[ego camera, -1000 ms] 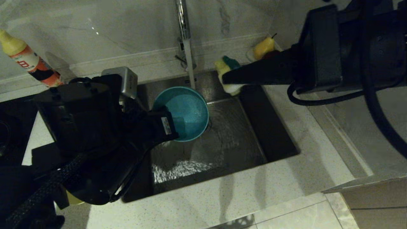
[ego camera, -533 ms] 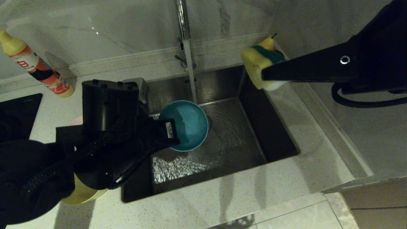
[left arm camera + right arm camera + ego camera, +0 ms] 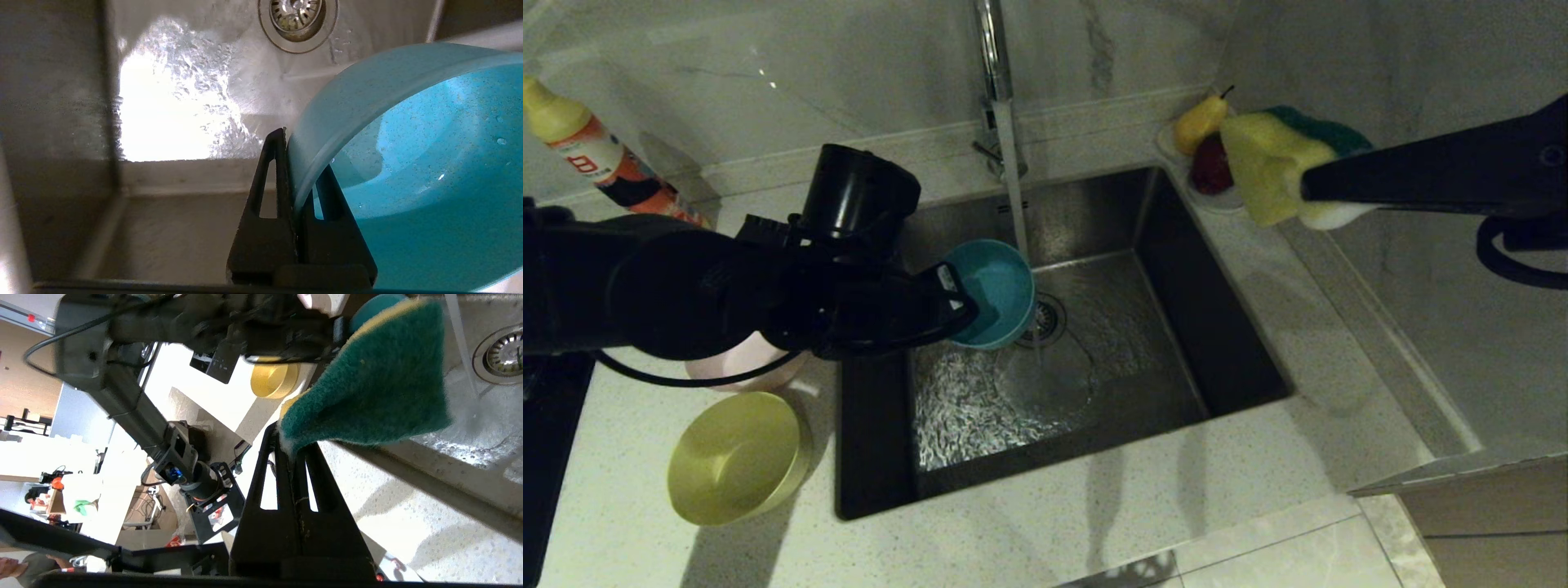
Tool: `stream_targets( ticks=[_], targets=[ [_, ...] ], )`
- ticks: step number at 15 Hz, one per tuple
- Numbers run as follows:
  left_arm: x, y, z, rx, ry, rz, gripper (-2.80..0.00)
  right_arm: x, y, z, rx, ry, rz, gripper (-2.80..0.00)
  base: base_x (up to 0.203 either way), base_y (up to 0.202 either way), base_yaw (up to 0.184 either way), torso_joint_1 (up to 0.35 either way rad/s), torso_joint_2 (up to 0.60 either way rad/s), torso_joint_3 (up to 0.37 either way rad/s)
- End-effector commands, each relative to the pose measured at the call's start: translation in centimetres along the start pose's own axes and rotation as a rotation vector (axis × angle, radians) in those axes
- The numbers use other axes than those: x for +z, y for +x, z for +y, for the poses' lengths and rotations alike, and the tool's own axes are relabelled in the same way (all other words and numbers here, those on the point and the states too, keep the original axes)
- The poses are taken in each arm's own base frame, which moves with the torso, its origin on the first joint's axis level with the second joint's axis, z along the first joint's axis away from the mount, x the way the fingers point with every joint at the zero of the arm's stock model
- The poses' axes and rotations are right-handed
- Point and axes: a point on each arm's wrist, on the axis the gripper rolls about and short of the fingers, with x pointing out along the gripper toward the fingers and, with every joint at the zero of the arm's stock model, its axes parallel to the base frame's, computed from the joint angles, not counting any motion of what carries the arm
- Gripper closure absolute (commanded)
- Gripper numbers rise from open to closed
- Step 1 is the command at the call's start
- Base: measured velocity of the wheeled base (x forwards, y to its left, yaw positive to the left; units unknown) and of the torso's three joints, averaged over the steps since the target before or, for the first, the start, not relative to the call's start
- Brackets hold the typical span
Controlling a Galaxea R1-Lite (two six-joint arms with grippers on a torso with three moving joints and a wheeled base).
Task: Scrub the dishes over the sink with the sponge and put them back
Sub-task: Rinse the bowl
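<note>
My left claw [image 3: 960, 306] pinches only the tilted blue bowl's [image 3: 992, 290] rim over the sink [image 3: 1176, 327], so wet plastic could slip free, while my right claw [image 3: 1307, 189] clamps the sponge [image 3: 1270, 167] above the desk [image 3: 1258, 261].

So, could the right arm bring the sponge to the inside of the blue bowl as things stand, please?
Probably yes. The blue bowl, pinched at its rim by the left gripper, still has its open side up, and the right gripper holds the sponge; only the water stream lies between them.
</note>
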Motion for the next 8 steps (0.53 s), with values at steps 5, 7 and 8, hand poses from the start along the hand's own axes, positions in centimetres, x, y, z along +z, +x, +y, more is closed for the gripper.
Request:
stream_targets(
  ticks=[5, 7, 8],
  targets=[
    [0.7, 4.8, -1.8, 0.01, -0.048, -0.006, 0.0, -1.6, -0.7, -1.2, -0.021, 0.015, 0.0, 0.0, 0.0, 0.0, 0.0, 0.0, 0.0, 0.0],
    [0.7, 5.2, -1.9, 0.009, -0.047, -0.007, 0.0, -1.7, -0.5, -1.4, -0.015, 0.014, 0.0, 0.0, 0.0, 0.0, 0.0, 0.0, 0.0, 0.0],
    [0.9, 5.5, -2.2, 0.005, -0.051, -0.016, 0.0, -1.7, -0.4, -1.4, -0.015, 0.015, 0.001, 0.0, 0.0, 0.0, 0.0, 0.0, 0.0, 0.0]
  ],
)
